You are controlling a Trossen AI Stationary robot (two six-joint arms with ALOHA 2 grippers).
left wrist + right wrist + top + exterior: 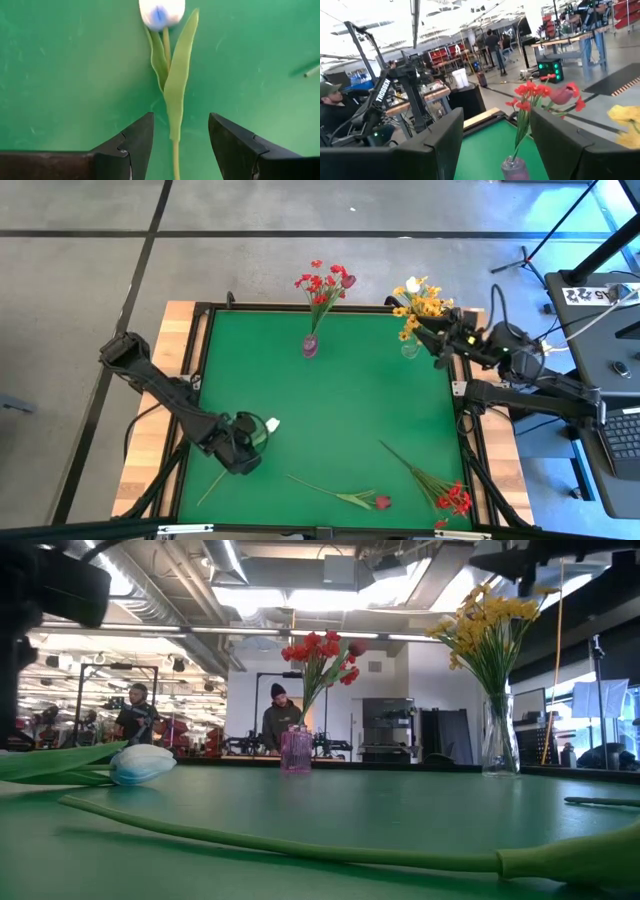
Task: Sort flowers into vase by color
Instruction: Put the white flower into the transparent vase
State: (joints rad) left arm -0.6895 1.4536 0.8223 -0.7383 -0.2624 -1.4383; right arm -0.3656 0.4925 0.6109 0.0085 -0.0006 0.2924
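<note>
At upper centre of the high view a purple vase holds red flowers; right of it a clear vase holds yellow flowers; the left hand, lower left, gapes wide astride a white tulip lying on the green worktop; the right hand hovers wide by the yellow bunch; loose stems lie along the bottom edge.

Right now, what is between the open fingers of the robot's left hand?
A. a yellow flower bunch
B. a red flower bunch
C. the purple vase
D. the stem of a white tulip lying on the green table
D: in the left wrist view, the left gripper stands open over the green table with the white tulip lying flat, its stem running between the fingers, not yet pinched.
</note>
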